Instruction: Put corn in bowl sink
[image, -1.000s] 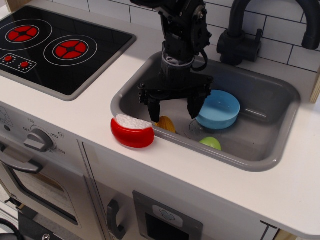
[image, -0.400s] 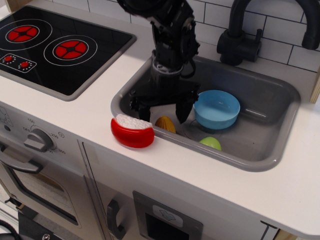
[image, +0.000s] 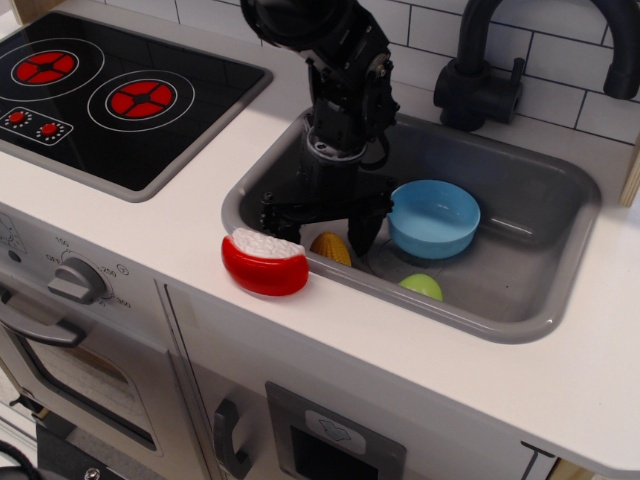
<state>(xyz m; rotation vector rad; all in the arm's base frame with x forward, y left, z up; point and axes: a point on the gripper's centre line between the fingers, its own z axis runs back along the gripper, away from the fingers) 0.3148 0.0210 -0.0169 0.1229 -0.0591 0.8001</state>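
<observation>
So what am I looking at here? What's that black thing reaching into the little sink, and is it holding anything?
It's a toy kitchen filmed from one camera, above and in front. The black thing is a robot arm, ending in a gripper, a two-fingered claw. Its fingers are spread open above a small yellow toy corn lying in the grey sink, near the front wall. It holds nothing. Also in the sink are a light-blue bowl, empty as far as I can see, and a lime-green toy. A red toy with a white top sits on the counter at the sink's edge. A toy stove is at left, a black faucet behind.
</observation>
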